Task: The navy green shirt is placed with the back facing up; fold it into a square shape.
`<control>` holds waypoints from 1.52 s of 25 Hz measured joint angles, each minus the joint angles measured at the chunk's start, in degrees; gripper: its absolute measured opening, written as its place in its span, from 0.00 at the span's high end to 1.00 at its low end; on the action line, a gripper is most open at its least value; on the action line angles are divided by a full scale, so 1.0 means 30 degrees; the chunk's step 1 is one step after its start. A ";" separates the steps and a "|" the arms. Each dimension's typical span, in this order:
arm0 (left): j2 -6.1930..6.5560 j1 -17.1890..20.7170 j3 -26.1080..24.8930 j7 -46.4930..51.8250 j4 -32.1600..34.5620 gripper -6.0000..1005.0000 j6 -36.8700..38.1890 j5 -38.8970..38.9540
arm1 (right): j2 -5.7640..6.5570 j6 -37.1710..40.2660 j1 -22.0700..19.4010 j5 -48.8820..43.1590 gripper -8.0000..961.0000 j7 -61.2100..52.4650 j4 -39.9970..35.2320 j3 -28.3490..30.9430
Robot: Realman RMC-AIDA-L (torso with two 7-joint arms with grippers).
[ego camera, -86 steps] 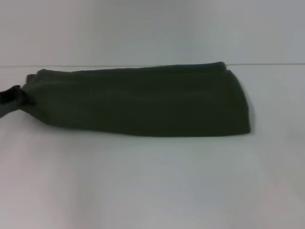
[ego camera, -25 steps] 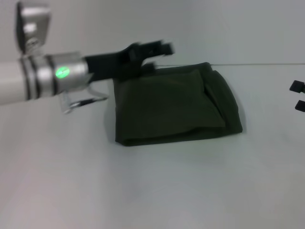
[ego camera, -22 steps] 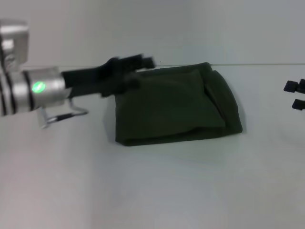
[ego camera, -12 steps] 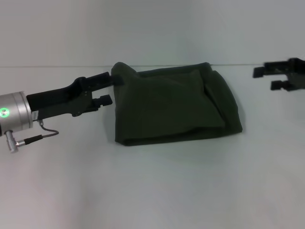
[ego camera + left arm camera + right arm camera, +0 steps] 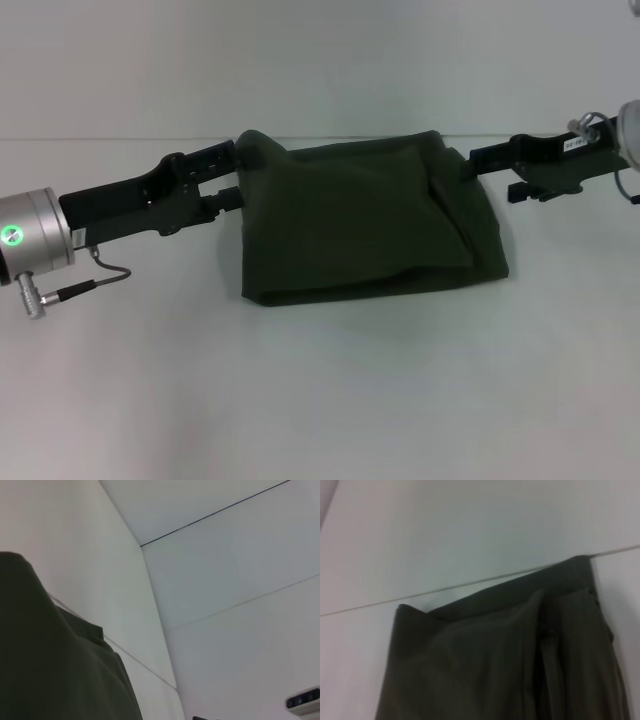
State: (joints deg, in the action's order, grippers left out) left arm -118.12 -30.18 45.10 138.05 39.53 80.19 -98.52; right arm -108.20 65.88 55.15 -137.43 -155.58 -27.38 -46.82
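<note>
The bench [image 5: 320, 400] is bare in front of me. Beyond that bare area lies the navy green shirt [image 5: 370, 225], folded into a compact, roughly square block, plain side up, with layered edges stacked on its right.

My left gripper [image 5: 222, 175] reaches in low from the left. Its jaws are open at the shirt's far-left corner, which stands up in a small peak. I judge that this placement is for tugging the corner straight to square the block. In the left wrist view, dark cloth fills the near side.

My right gripper [image 5: 482, 172] meets the shirt's far-right corner. Its jaws are spread. I judge it is placed to mirror the left gripper.

Changes: 3.4 s ago the shirt was a long strip with my left gripper holding its left end. 0.5 s ago the right gripper was well apart from the cloth; it has now closed in on the corner.
</note>
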 joint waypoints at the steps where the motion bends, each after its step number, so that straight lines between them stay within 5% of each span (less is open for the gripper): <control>1: -0.0010 0.0049 -0.0007 -0.0014 0.0016 0.13 0.0000 0.0128 | -0.0097 -0.0293 0.0018 -0.0002 0.05 -0.0080 0.0057 -0.0179; 14: -0.0151 0.0046 -0.0206 -0.0266 -0.0114 0.13 -0.0261 0.0407 | -0.1764 -0.3523 0.0348 0.0025 0.08 0.0017 0.1072 -0.0552; 28: -0.0148 0.0020 -0.0270 -0.0493 -0.0079 0.13 -0.0294 0.0410 | -0.2468 -0.5691 0.0795 0.0044 0.12 0.0040 0.2129 -0.1200; 38: -0.0405 -0.0255 -0.0447 -0.0621 -0.0112 0.13 -0.0329 0.0427 | -0.2475 -0.6232 0.0653 0.0095 0.14 -0.0002 0.2465 -0.1446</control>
State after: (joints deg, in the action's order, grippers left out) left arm -119.33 -30.94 43.76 136.19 39.19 79.20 -97.24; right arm -115.63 47.19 57.10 -137.15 -155.59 -19.99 -51.16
